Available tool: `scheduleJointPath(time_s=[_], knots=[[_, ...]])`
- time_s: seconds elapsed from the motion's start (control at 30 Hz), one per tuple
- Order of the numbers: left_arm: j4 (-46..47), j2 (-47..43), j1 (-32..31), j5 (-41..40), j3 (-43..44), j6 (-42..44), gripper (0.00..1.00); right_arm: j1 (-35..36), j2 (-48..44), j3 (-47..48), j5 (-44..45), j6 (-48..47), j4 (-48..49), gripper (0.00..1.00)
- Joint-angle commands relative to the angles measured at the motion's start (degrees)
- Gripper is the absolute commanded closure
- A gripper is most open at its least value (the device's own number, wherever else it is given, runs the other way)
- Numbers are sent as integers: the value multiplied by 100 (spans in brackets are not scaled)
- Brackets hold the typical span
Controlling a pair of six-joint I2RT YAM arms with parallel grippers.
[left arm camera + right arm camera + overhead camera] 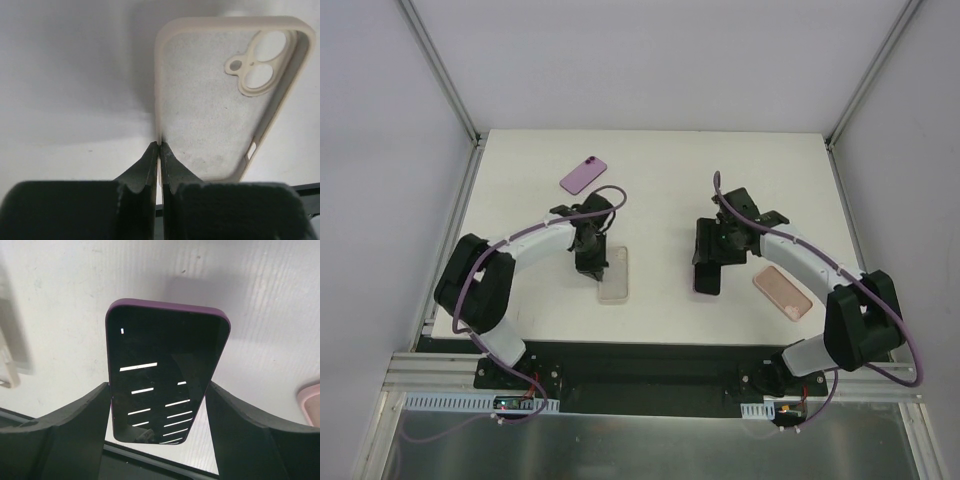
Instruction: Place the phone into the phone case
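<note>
A beige phone case (614, 276) is held open side up a little above the white table; the left wrist view shows its inside and camera cutout (215, 100). My left gripper (588, 262) (159, 145) is shut, pinching the case's left rim. The phone (708, 264), black screen up with a purple edge, sits between the fingers of my right gripper (712, 250). In the right wrist view the phone (165, 375) is held by its long sides in that gripper (157, 390), a little above the table, casting a shadow.
A purple phone-shaped item (583, 174) lies at the back left. A pink case (782, 292) lies at the right front, its corner showing in the right wrist view (310, 402). The black base rail (640, 365) runs along the table's near edge.
</note>
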Motion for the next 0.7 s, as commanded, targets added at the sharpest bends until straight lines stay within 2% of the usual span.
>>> scheduleJointPath(time_s=[0.0, 0.1, 0.2, 0.23, 0.43, 0.67], knots=[[270, 13, -680, 188, 39, -1250, 100, 236, -411, -115, -59, 270, 115, 39], [314, 58, -980, 205, 118, -1514, 99, 403, -499, -203, 81, 376, 115, 39], [376, -126, -1042, 276, 92, -1629, 78, 544, -517, -221, 143, 490, 132, 39], [393, -179, -1042, 302, 101, -1594, 68, 623, -500, -204, 169, 516, 132, 39], [393, -732, -849, 390, 172, -1462, 50, 1001, -333, 33, 275, 867, 141, 40], [393, -1593, 117, 477, -363, -1067, 52, 1695, 177, 639, 495, 1702, 202, 40]])
